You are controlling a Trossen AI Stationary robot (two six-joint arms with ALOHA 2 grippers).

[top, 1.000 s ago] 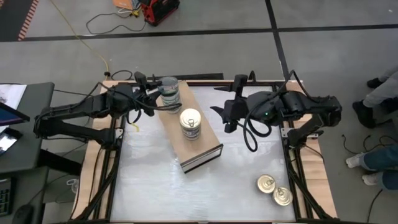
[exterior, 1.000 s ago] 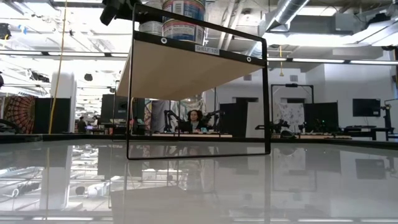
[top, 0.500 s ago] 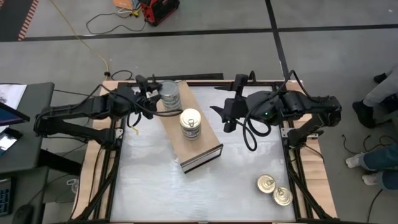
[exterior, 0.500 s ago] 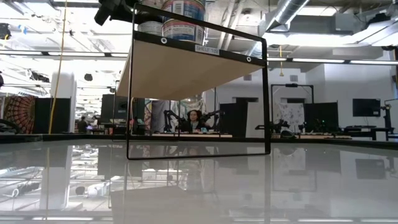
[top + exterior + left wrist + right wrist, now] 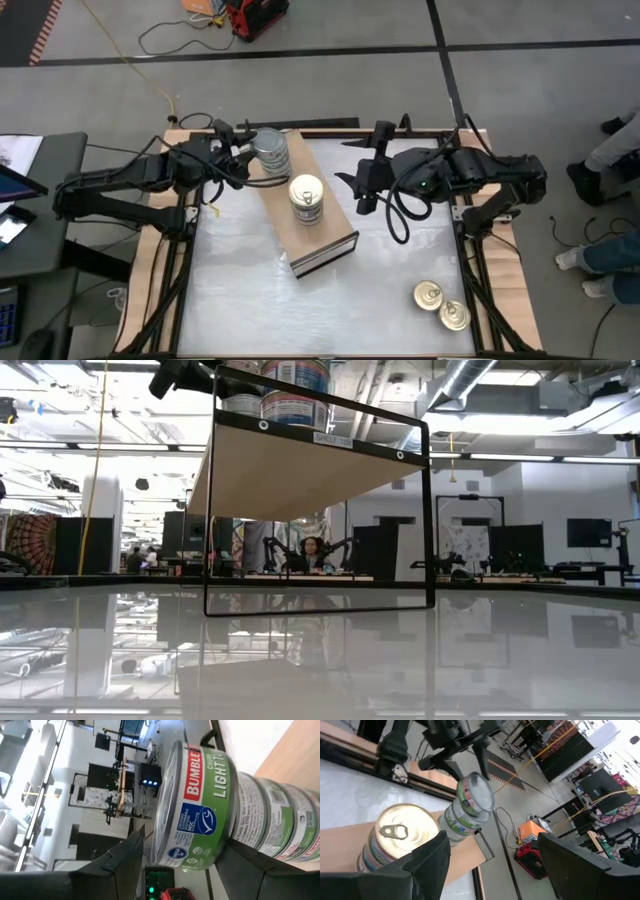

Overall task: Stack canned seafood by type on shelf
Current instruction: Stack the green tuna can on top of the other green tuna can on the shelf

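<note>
Two stacks of tins rest on the light-wood shelf (image 5: 318, 228). A silver-topped stack (image 5: 270, 150) stands at its far end, and its top tin (image 5: 200, 810) sits offset on the tins below. A gold pull-tab stack (image 5: 306, 198) stands mid-board. Two more gold-topped tins (image 5: 428, 294) (image 5: 453, 316) lie on the table near the right edge. My left gripper (image 5: 240, 140) is open just left of the silver stack, with a finger on either side of the top tin in the left wrist view (image 5: 185, 850). My right gripper (image 5: 362, 188) hovers open to the right of the shelf.
In the low view the shelf (image 5: 300, 470) shows as a raised board in a black frame, tins (image 5: 295, 380) on top. The table has wooden side rails (image 5: 160, 280). White tabletop (image 5: 250, 310) lies near and left of the shelf. A person's legs (image 5: 610, 150) are beyond the right edge.
My left gripper has opened wider at the silver-topped stack. The stack stays where it was on the shelf.
</note>
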